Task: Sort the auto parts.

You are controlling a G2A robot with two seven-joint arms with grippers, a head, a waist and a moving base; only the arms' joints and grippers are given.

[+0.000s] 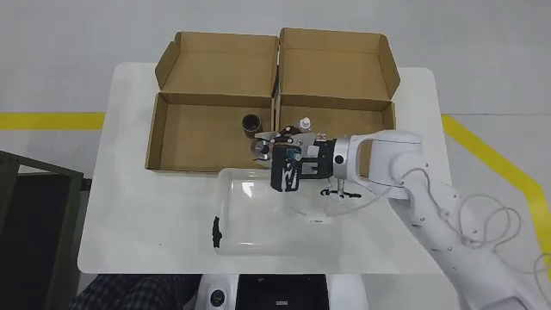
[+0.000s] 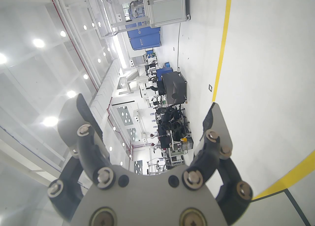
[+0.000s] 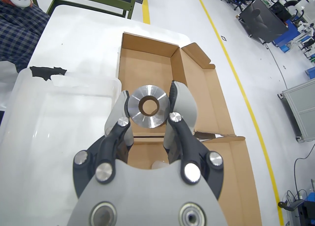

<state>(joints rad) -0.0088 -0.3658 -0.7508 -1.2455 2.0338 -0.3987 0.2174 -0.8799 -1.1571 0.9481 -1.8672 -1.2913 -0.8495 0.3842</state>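
Observation:
My right gripper (image 3: 149, 91) is shut on a shiny metal ring (image 3: 149, 106) with a round hole through it. In the top view this gripper (image 1: 263, 146) hangs over the near right corner of the left cardboard box (image 1: 185, 138), at the divide with the right cardboard box (image 1: 379, 120). A dark ring (image 1: 250, 122) lies inside the left box. A small white part (image 1: 304, 124) lies in the right box. My left gripper (image 2: 147, 104) is open with nothing between its fingers, pointing out at the room.
A clear plastic bin (image 1: 250, 224) with a strip of black tape (image 1: 215, 231) on its rim stands in front of the boxes, under my right arm. Both box lids stand open at the back. A green shelf cart (image 1: 26, 215) stands left of the table.

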